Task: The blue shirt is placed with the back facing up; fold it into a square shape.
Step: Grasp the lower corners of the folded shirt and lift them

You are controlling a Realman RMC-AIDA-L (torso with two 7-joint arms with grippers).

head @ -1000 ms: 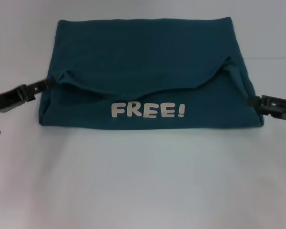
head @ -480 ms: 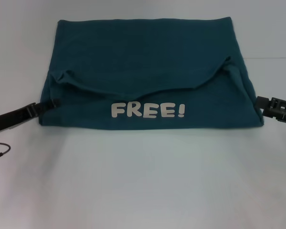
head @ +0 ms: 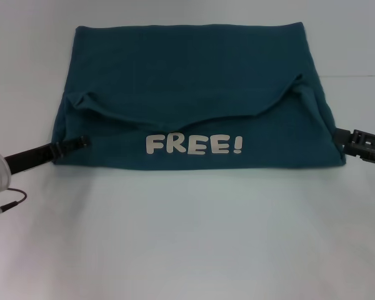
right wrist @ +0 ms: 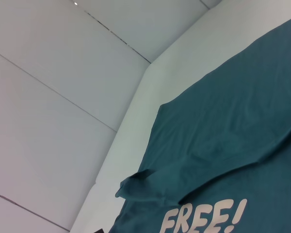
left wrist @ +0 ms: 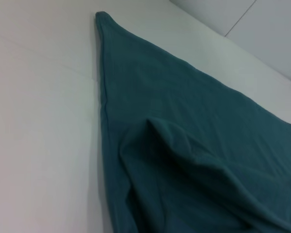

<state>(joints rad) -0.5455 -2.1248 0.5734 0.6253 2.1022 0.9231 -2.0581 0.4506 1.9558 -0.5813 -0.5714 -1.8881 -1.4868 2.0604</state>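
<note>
Blue shirt [head: 194, 81] lies flat on the white counter [head: 187, 237], occupying the centre and far portion of the head view. Its far portion is turned over toward 6 o'clock, and the front faces up along the near edge and the white "FREE!" lettering [head: 194, 144] reads upright. The edge of this turned portion runs in a wavy line from a bunched ridge at the left side to a second bunched ridge at the right side.

Left tool [head: 80, 143] enters from 8 o'clock. Its thin dark tip lies low over the shirt's near left corner, at or on the fabric. Whether its fingers are spread or pressed together cannot be determined. The left wrist view shows the shirt's left edge and the bunched ridge [left wrist: 184, 145] at close range.

Right tool [head: 341, 135] sits at 3 o'clock, at the shirt's right edge just above the near right corner; whether it is touching the fabric or clear of it cannot be determined. Its finger state cannot be determined either. The right wrist view shows the lettering and the fold across the shirt.
</note>
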